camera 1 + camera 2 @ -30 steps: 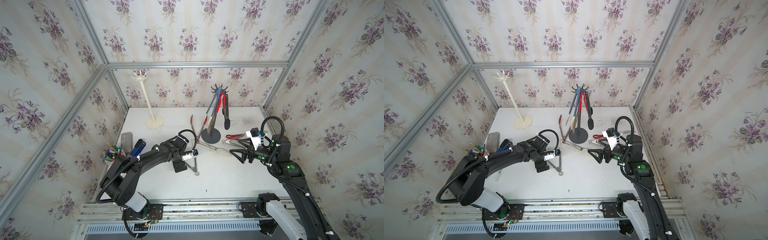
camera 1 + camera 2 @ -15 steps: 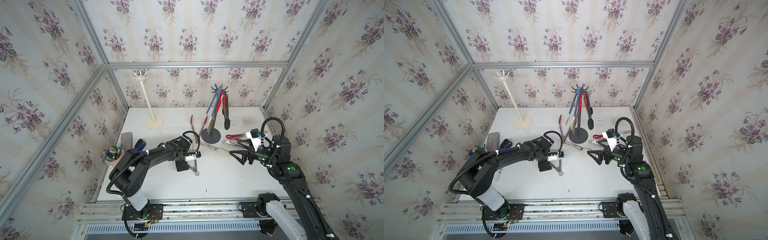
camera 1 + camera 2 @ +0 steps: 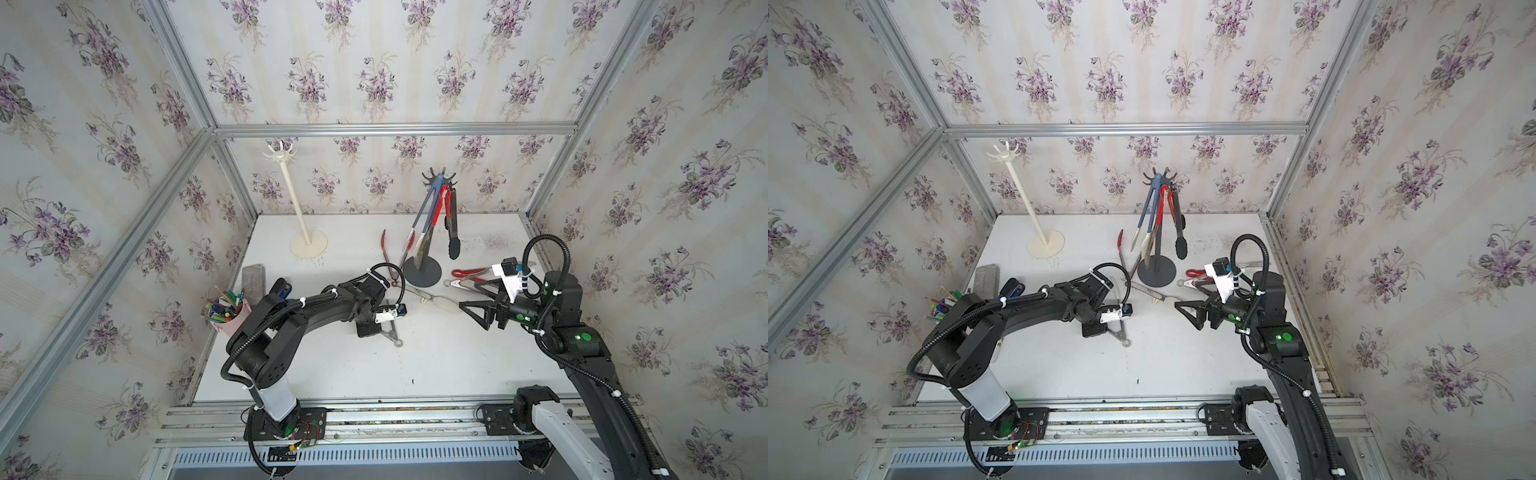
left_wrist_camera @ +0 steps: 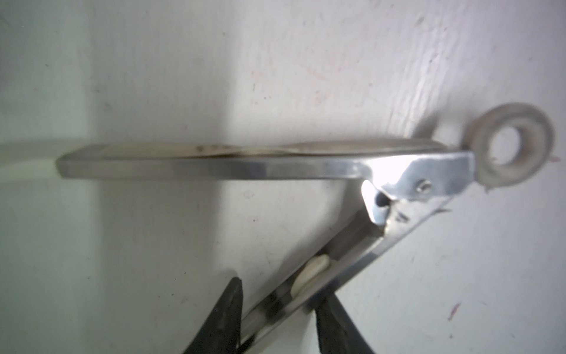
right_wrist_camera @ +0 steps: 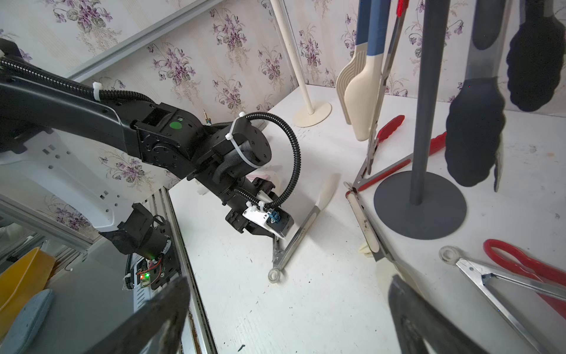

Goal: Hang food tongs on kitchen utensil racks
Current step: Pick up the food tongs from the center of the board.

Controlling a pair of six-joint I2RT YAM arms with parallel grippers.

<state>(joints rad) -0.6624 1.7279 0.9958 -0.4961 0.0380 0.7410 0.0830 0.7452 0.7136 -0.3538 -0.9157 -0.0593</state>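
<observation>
Found left gripper (image 4: pixel 278 294) jaws closing around one arm of steel tongs (image 4: pixel 214 168) lying on surface (image 3: pixel 415 374), close to hinge ring (image 4: pixel 514 144), probably to lift ring-first toward bare cream rack (image 3: pixel 308 245); dark grey rack (image 3: pixel 423 270) already loaded. Right gripper (image 3: pixel 473 316) jaws wide, empty. Since a second ago: left jaws narrowed from wide.

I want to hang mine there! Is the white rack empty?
Empty. The white rack has bare hooks; the hanging tongs are all on the grey rack.

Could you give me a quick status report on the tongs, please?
Left gripper closing around one arm of steel tongs, lying on table. Right gripper open, empty. Cream rack bare; nothing blocking.
</observation>
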